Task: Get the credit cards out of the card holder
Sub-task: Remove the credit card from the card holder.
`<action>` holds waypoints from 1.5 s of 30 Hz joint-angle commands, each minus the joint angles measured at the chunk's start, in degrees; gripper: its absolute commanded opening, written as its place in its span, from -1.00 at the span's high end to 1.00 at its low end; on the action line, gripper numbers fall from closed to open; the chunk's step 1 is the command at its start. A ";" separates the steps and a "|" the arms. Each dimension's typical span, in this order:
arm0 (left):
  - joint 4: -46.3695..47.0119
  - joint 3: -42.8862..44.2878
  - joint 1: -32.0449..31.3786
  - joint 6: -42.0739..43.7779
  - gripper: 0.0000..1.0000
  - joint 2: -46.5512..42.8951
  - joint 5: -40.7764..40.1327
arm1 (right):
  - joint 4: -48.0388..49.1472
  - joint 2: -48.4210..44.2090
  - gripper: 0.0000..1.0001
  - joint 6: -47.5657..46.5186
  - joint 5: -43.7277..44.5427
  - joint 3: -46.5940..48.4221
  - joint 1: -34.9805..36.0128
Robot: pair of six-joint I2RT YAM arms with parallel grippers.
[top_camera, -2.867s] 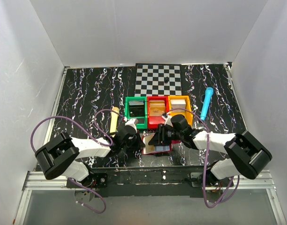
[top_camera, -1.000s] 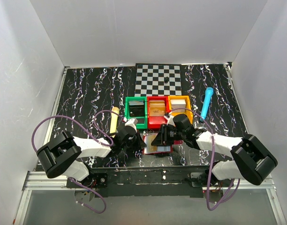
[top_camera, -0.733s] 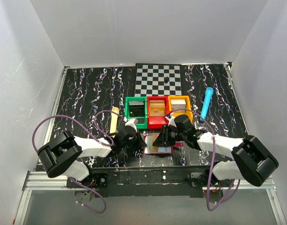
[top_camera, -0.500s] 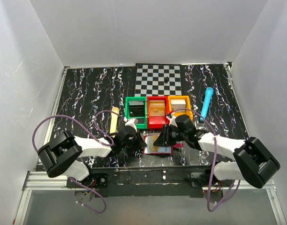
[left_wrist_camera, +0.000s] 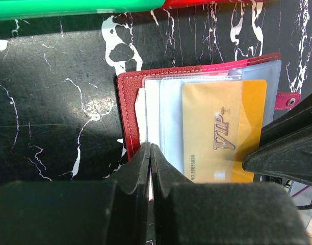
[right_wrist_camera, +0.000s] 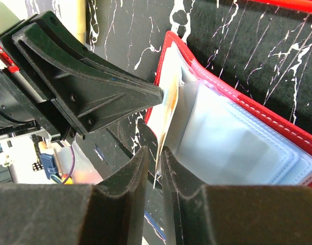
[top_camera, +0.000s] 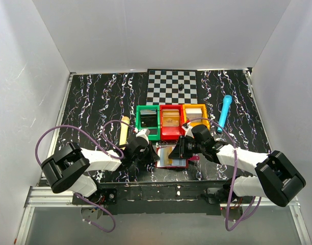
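Note:
The dark red card holder point(top_camera: 172, 162) lies open in front of the bins, pale blue-grey inside point(right_wrist_camera: 237, 148) with a red border point(left_wrist_camera: 129, 102). A gold VIP card point(left_wrist_camera: 222, 127) sticks partly out of a clear sleeve. In the right wrist view it shows edge-on point(right_wrist_camera: 166, 115). My left gripper point(top_camera: 149, 152) point(left_wrist_camera: 150, 152) is shut on the holder's near left edge. My right gripper point(top_camera: 179, 149) point(right_wrist_camera: 155, 159) is closing on the gold card's free edge. One right finger point(left_wrist_camera: 288, 148) shows in the left wrist view.
Green point(top_camera: 147, 122), red point(top_camera: 170, 122) and orange point(top_camera: 195, 118) bins stand just behind the holder, each with cards inside. A checkered mat point(top_camera: 172, 86) lies at the back. A blue marker point(top_camera: 224, 112) lies at the right, a cream stick point(top_camera: 124, 129) at the left.
My right gripper has shifted slightly to the right, and the gold card now shows further out of its sleeve. My left gripper has stayed on the holder.

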 commanded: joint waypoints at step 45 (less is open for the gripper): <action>-6.61 -3.70 -0.05 0.35 1.00 0.74 -2.34 | -6.13 -5.23 0.97 -1.65 0.06 0.87 -2.63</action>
